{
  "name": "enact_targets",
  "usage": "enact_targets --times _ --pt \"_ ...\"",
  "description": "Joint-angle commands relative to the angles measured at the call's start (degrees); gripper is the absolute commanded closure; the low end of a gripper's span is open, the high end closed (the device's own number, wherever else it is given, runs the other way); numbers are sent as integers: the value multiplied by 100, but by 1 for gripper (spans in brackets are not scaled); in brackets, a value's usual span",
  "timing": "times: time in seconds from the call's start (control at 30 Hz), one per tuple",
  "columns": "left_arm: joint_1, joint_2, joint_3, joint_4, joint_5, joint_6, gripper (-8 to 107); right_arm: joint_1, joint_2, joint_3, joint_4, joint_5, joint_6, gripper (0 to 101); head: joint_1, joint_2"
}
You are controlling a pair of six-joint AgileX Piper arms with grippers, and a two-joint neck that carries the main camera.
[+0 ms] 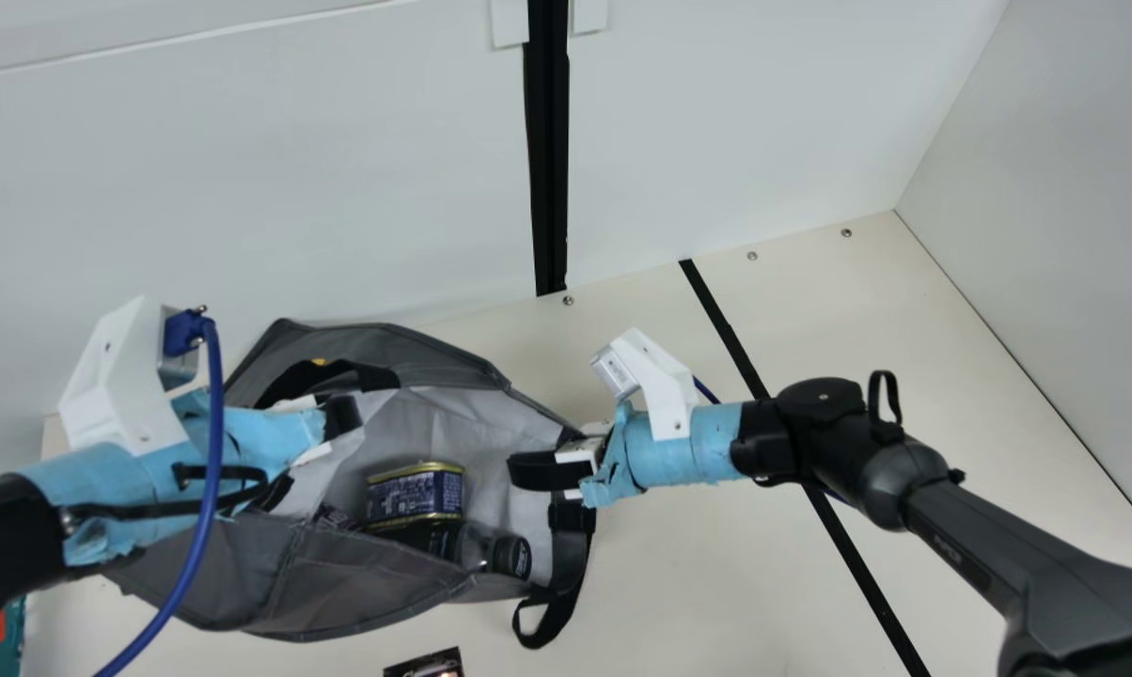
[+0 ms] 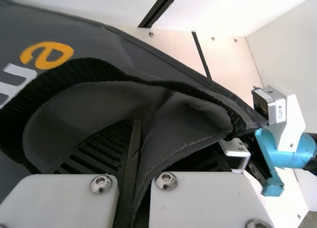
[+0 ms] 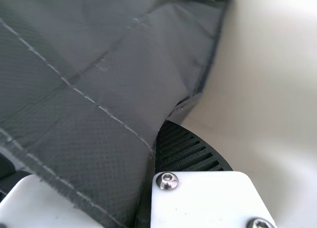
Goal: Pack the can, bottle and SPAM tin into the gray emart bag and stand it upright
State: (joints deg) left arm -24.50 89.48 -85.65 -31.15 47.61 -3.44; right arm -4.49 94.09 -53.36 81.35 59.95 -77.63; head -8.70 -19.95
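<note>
Gray emart bag [image 1: 369, 588]: mouth open, on the counter [image 1: 707, 574]. SPAM tin [image 1: 416, 494] and bottle [image 1: 477, 548]: inside bag, side by side. Left claw [image 1: 342, 414]: pinching bag fabric, left part. Right claw [image 1: 552, 463]: clamped on bag's right edge.

The bag [image 1: 359, 583] is dark gray outside, pale gray within, with orange and white lettering [image 2: 46, 65] and pale stitching [image 3: 75, 90]. The SPAM tin [image 1: 416, 495] is dark blue, gold-rimmed; the bottle cap [image 1: 511, 557] is black. My fingers [image 3: 185, 151] are ribbed black, my wraps [image 1: 683, 447] light blue (rather cheerful). A black stripe [image 1: 867, 581] crosses the cream table [image 1: 716, 592] from its far edge.
</note>
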Motion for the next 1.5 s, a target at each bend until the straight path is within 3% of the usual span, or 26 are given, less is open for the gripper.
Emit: enact_targets --times 0.0,0.6,1.03,1.47 --pt "8 -7 -40 -9 16 61 107 -48 -213 76 69 119 46 101 -130 -5" --pt "73 -365 -478 110 292 412 107 -404 -1700 730 745 979 575 101 -130 -5" --pt "-93 -561 -1088 551 737 309 107 -148 -2770 979 1179 995 1161 101 -130 -5" --pt "-476 -572 -1964 1060 1301 134 107 -62 -3904 759 1482 995 2055 101 -130 -5"
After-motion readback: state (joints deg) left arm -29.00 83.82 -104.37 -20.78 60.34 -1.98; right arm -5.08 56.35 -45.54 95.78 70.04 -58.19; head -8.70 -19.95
